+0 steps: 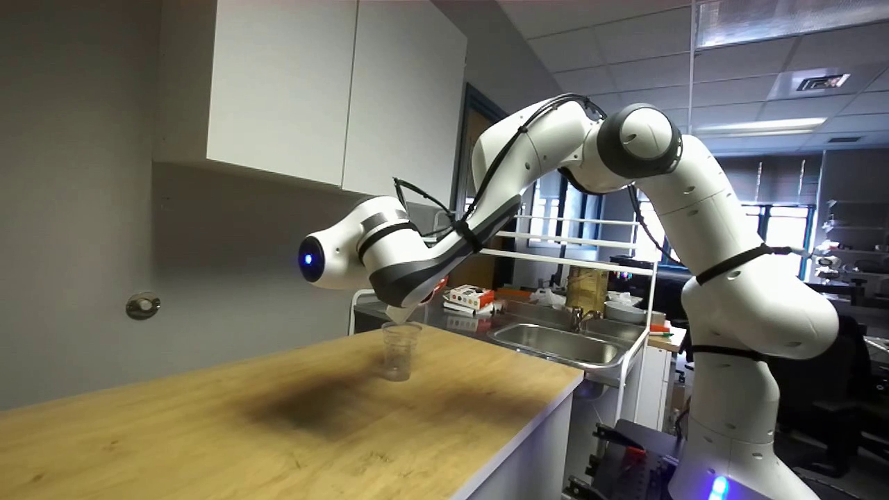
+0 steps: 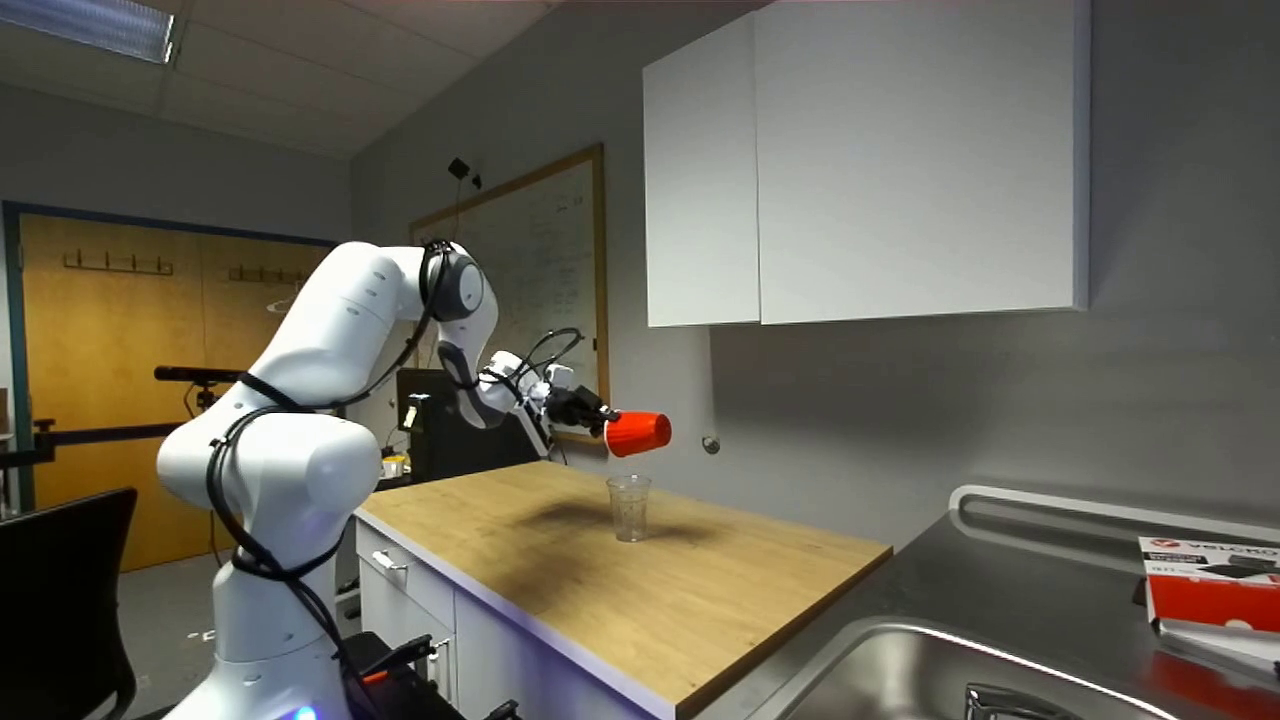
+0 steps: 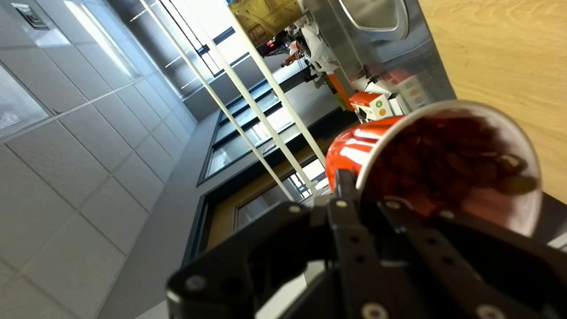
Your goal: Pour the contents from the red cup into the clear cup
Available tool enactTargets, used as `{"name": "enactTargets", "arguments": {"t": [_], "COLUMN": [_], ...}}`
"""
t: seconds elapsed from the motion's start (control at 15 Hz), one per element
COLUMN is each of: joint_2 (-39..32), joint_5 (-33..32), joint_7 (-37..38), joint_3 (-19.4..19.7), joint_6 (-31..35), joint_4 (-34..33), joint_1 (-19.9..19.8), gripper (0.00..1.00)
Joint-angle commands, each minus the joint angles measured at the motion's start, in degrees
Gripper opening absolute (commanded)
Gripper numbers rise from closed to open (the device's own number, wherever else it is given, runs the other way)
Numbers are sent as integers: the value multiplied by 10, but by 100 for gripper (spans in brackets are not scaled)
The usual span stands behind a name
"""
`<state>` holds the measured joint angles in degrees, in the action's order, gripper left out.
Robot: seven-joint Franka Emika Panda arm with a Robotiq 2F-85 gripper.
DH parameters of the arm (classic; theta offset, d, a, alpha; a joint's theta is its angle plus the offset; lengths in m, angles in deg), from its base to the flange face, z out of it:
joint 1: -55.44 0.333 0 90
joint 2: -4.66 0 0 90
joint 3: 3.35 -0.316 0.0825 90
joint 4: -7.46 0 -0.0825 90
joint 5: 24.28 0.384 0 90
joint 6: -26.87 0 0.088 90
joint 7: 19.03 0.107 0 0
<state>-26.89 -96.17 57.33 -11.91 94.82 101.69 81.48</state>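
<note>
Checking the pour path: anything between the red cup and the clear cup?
Nothing visible. The red cup, tipped on its side in the gripper, hangs above the clear cup, with open air between them in an exterior view.

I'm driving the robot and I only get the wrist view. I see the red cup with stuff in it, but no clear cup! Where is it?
Observer: Both exterior views show the clear cup standing upright on the counter.
Operator: Is my red cup bumping into it?
Observer: No, an exterior view shows a gap between them, with the red cup higher.
Operator: Is there anything up high I could bonk?
Observer: Maybe, if you lift a lot: a cabinet hangs higher than the red cup.
</note>
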Motion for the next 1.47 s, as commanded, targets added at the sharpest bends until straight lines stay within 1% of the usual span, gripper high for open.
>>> {"name": "enactTargets", "arguments": {"t": [0.0, 0.67, 1.4], "joint_2": [-16, -63, -57], "joint_5": [-32, -100, -164], "joint_7": [10, 12, 26], "joint_3": [-11, -20, -21], "joint_6": [-20, -47, -73], "joint_4": [-5, -7, 9], "joint_1": [0, 8, 2], "gripper": [4, 4, 4]}}
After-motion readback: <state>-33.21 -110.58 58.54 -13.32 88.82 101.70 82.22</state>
